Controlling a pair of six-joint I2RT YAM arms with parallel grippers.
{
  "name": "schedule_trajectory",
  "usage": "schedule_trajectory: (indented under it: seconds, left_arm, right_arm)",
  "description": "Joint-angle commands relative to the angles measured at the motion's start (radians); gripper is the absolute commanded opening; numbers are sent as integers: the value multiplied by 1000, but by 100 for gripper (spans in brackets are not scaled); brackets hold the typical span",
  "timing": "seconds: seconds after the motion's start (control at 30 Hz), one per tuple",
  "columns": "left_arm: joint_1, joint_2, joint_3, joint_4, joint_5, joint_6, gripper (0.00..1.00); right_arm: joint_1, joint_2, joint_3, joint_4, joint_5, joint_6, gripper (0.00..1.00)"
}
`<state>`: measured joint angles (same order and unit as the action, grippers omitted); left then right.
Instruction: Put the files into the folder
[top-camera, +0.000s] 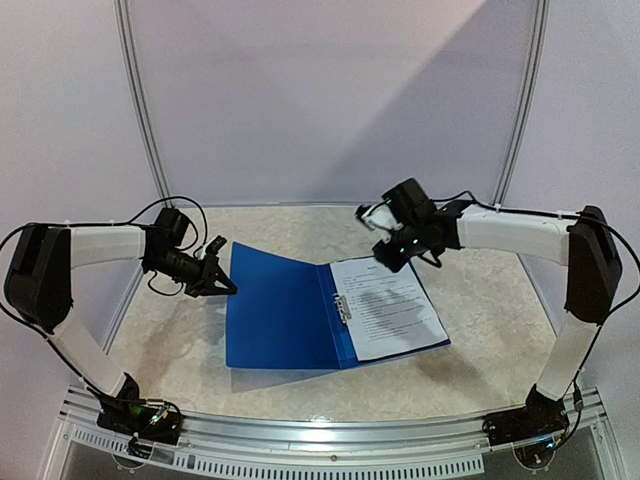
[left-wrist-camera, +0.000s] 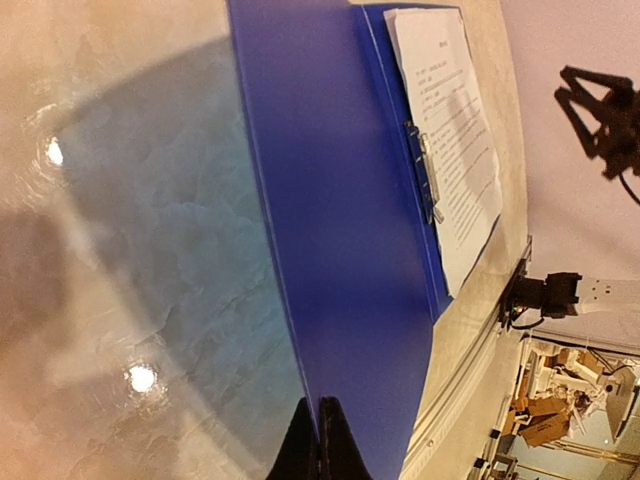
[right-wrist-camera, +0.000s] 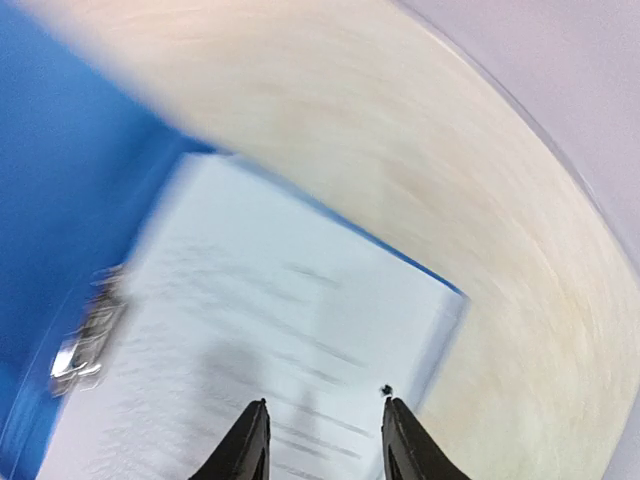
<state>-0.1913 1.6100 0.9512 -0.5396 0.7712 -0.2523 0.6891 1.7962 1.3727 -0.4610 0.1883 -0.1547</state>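
Note:
The blue folder (top-camera: 280, 320) lies open on the table. My left gripper (top-camera: 225, 285) is shut on the outer edge of its left cover (left-wrist-camera: 340, 200), which is raised a little off the table, with a shadow under it. The files (top-camera: 390, 310), white printed sheets, lie on the folder's right half by the metal clip (top-camera: 343, 305). They also show in the left wrist view (left-wrist-camera: 455, 140). My right gripper (top-camera: 386, 260) is open and empty, hovering above the far end of the files (right-wrist-camera: 280, 330); that view is blurred. The clip (right-wrist-camera: 85, 340) is to its left.
The marble-patterned table (top-camera: 480, 330) has an aluminium rail (top-camera: 330, 435) along its front edge. White frame tubes (top-camera: 140, 100) stand at the back corners in front of plain walls. Bare table surrounds the folder.

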Motion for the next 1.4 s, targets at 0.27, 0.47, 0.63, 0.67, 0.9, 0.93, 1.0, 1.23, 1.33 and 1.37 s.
schedule_trajectory:
  seconds: [0.27,0.47,0.63,0.67,0.9,0.93,1.0,1.23,1.33,1.37]
  left_arm:
    - [-1,-24,23,-12,4,45,8]
    - [-7,-38,17,22,78,27,31]
    - [-40,-70,11,40,110,31,50]
    - [-50,-75,13,44,119,31,53]
    - [-146,-54,80,44,215,50,68]
    - [-159,-45,93,38,233,52,68]
    - [-181,-25,133,9,261,75,70]
    - [-242,35,333,-117,281,136,85]
    - [-285,81,408,-124,263,161,91]
    - [-298,106,437,-135,248,172,92]
  right_arm:
    - [-257,57,-126,-338,127,472,23]
    - [-256,158,-134,-303,-1,464,18]
    - [-256,171,-158,-269,-82,472,17]
    - [-255,170,-163,-262,-100,473,17]
    - [-205,171,-176,-208,-266,485,17]
    - [-194,173,-176,-199,-289,494,17]
    - [-172,175,-178,-172,-341,512,17]
    - [-110,173,-185,-66,-434,604,17]
    - [-77,186,-181,18,-498,650,17]
    - [-65,196,-178,47,-511,678,17]
